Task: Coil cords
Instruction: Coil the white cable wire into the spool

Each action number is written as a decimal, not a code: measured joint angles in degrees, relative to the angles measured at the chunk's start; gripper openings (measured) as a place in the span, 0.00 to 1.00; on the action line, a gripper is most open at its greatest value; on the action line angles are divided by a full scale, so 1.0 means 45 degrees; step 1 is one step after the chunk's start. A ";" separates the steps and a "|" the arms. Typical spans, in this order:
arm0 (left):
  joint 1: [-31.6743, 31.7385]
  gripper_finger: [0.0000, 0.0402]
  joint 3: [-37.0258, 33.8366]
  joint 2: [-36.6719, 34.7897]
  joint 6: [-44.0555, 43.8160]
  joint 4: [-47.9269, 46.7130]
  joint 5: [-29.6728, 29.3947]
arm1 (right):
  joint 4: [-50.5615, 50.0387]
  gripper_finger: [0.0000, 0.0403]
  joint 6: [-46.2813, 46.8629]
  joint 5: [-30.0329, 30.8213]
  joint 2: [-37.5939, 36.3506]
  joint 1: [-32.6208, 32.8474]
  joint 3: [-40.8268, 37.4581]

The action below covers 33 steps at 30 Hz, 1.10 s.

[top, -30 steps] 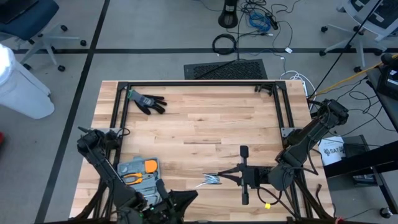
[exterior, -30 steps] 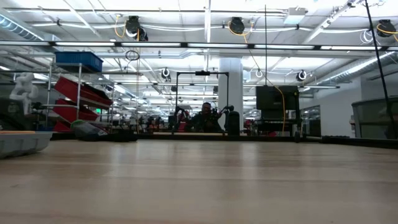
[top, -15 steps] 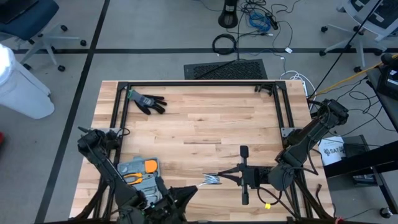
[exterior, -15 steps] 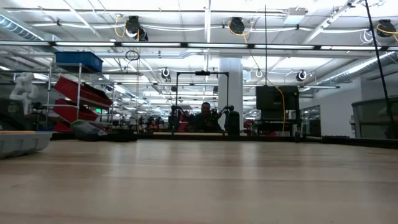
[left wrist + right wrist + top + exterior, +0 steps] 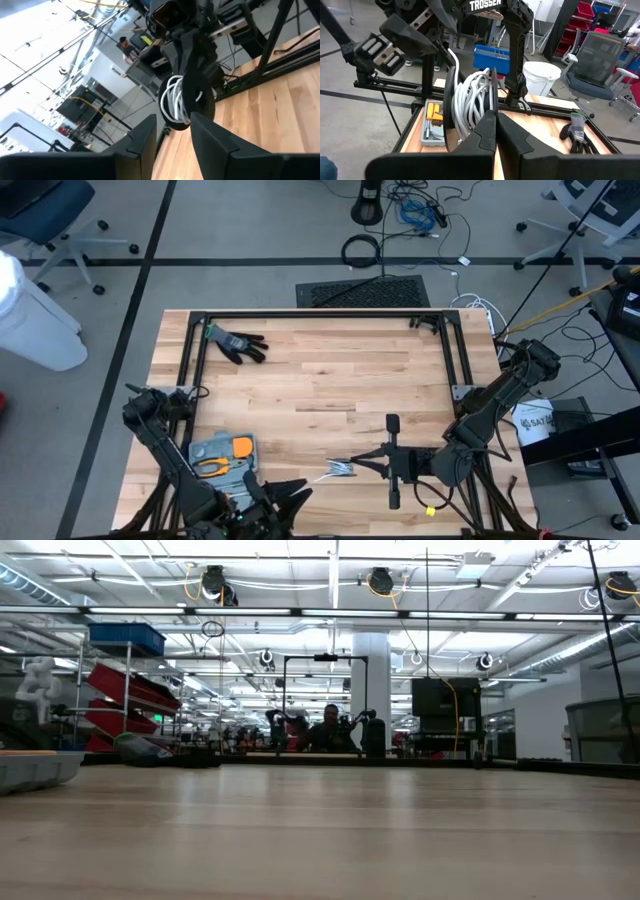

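White cord coil [image 5: 472, 102] sits clenched in the right tool [image 5: 352, 464]; left tool [image 5: 170, 145] gapes released near the desk [image 5: 330, 380] edge.

A wide industrial workroom surrounds a pale butcher-block table [image 5: 330, 395] standing on a grey concrete floor [image 5: 250, 240] crossed by dark tape lines. At 12 o'clock from the table, a black floor mat [image 5: 363, 291] lies beside tangled cables [image 5: 415, 210]. At 10 o'clock stands a blue office chair [image 5: 45, 215]; at 2 o'clock, part of a grey chair [image 5: 590, 205]. A white bucket [image 5: 533, 423] sits at 9 o'clock. Level across the tabletop, fluorescent strips and cable reels [image 5: 213, 582] hang from the white ceiling, a square white pillar [image 5: 370, 690] rises mid-room, and shelving with red and blue bins [image 5: 125, 665] lines 9 o'clock.
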 joint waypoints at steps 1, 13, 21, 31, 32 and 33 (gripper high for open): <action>0.0026 0.32 0.0000 0.0000 -0.0156 -0.0179 0.0006 | 0.0000 0.00 0.0000 -0.0004 0.0000 0.0000 0.0000; 0.0358 0.32 0.0000 0.0000 -0.0558 -0.0532 0.0722 | 0.0005 0.00 0.0005 -0.0048 0.0000 0.0000 0.0000; 0.0433 0.31 0.0000 0.0000 -0.0548 -0.0604 0.0789 | 0.0005 0.00 0.0005 -0.0050 0.0000 0.0010 0.0000; 0.0515 0.15 0.0000 0.0000 -0.0566 -0.0568 0.1155 | 0.0005 0.00 0.0005 -0.0048 0.0000 0.0010 0.0000; 0.0517 0.14 0.0000 0.0000 -0.0563 -0.0572 0.1160 | 0.0005 0.00 0.0005 -0.0048 0.0000 0.0010 0.0000; 0.0518 0.12 0.0000 0.0000 -0.0566 -0.0576 0.1160 | 0.0005 0.00 0.0005 -0.0048 0.0000 0.0010 0.0000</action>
